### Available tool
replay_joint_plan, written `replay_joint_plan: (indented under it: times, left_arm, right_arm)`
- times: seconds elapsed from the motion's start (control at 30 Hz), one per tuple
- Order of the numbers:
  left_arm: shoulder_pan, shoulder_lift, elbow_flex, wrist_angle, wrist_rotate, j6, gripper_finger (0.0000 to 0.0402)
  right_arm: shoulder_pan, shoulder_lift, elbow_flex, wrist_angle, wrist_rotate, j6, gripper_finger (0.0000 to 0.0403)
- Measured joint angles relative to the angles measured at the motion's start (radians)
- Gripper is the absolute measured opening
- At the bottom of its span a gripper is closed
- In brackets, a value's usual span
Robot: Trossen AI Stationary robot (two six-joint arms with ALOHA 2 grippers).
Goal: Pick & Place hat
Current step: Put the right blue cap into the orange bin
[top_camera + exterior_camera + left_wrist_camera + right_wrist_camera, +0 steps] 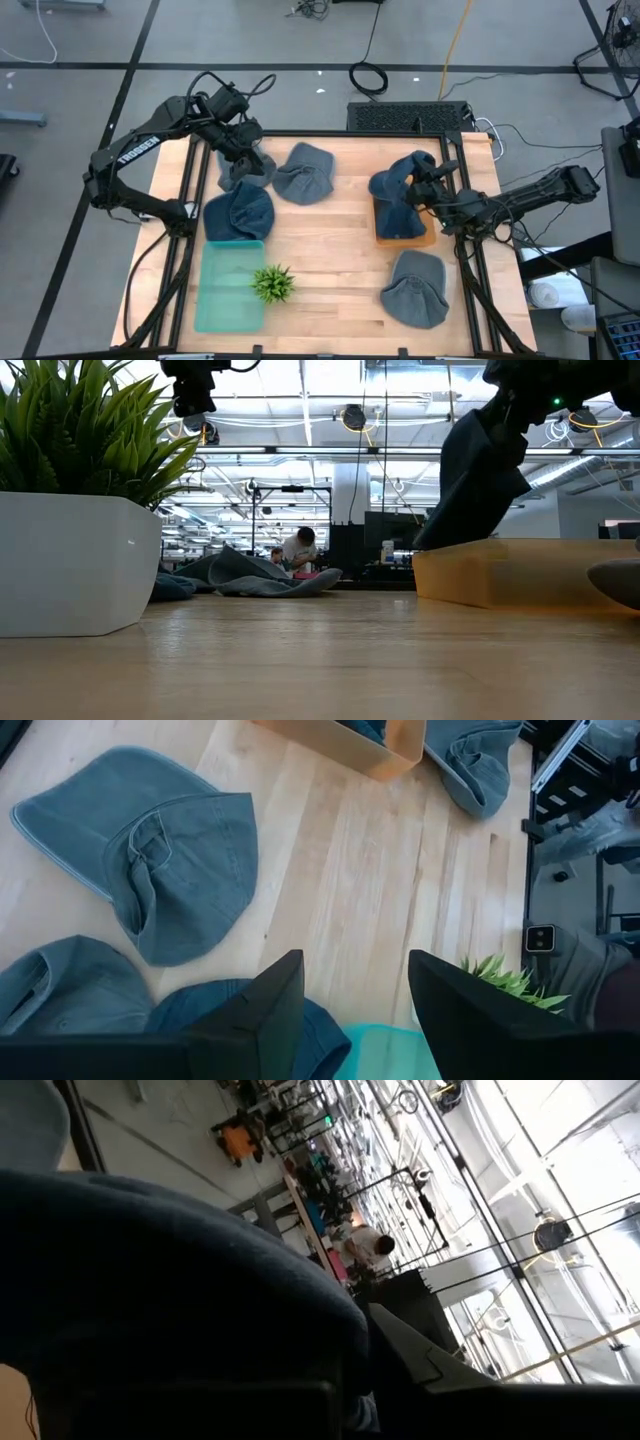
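Right end effector is pinched tight on a dark blue hat — the hat hangs down into the orange tray on the wooden surface. Left end effector waits above the far left corner with its fingers partly apart, holding nothing. Four more hats lie about — one near the left arm. A small green plant stands beside the teal tray.
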Motion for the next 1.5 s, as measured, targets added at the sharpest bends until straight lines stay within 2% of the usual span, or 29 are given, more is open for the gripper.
replay_joint_plan:
  times: [0.13,0.3,0.47,0.53,0.7,0.9,1.07,1.2,1.33,1.5]
  left_arm:
    - [0.0,0.0,0.0,0.0,0.0,0.0,0.0186]
    - [0.0,0.0,0.0,0.0,0.013,0.0,0.0187]
    - [-0.007,0.0,0.0,0.0,0.034,0.0,0.0186]
    - [-0.016,0.0,0.0,-0.003,0.035,0.0,0.0187]
    - [-0.041,0.0,0.0,-0.026,0.035,0.01,0.0186]
    - [-0.069,0.0,0.0,-0.025,0.035,0.002,0.0187]
    - [-0.095,0.0,0.0,-0.038,0.035,-0.016,0.0186]
    - [-0.111,0.0,0.0,-0.057,0.035,-0.016,0.0186]
    - [-0.122,0.0,0.0,-0.057,0.035,-0.016,0.0186]
    - [-0.125,0.0,0.0,-0.068,0.035,-0.003,0.0187]
  right_arm:
    - [0.0,-0.001,-0.001,-0.076,0.023,0.044,0.0045]
    - [0.0,0.003,-0.001,-0.132,0.019,0.144,0.0049]
    - [0.061,0.003,-0.001,-0.182,0.017,0.258,0.0066]
    - [0.105,0.003,-0.001,-0.182,0.034,0.305,0.0084]
    - [0.217,0.003,-0.001,-0.186,0.191,0.312,0.0152]
    - [0.316,0.006,-0.001,-0.185,0.251,0.38,0.0234]
    - [0.378,0.013,-0.001,-0.144,0.253,0.464,0.0276]
    - [0.413,0.022,-0.001,-0.155,0.253,0.474,0.0282]
    - [0.429,0.039,-0.01,-0.182,0.247,0.398,0.0271]
    - [0.422,0.066,-0.056,-0.22,0.147,0.253,0.0258]
